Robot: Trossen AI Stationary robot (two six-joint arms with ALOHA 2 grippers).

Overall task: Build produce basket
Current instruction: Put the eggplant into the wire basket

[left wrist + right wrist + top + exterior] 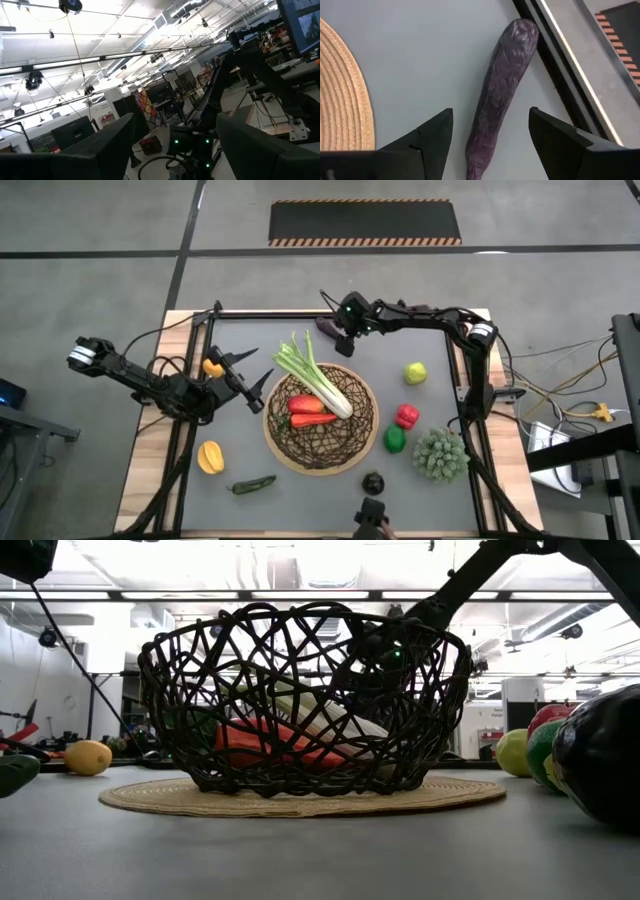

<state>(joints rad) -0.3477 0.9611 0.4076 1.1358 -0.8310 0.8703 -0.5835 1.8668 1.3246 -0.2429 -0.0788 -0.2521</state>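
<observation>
1. The right gripper (490, 132) hangs with fingers spread above the dark eggplant (501, 90) at the table's far edge.
2. The basket (322, 420) at the centre holds celery (318, 376) and carrot (312, 420).
3. The left gripper (258, 382) is spread apart, left of the basket.

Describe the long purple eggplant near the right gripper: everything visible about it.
The eggplant is a long, slim, dark purple toy with a wrinkled matte skin, thicker at one rounded end and tapering toward the other. It lies flat on the grey mat, beside the table's dark edge rail and clear of the tan woven placemat. The right gripper is above it, fingers open on either side, not touching it. In the high view the arm mostly hides it.
</observation>
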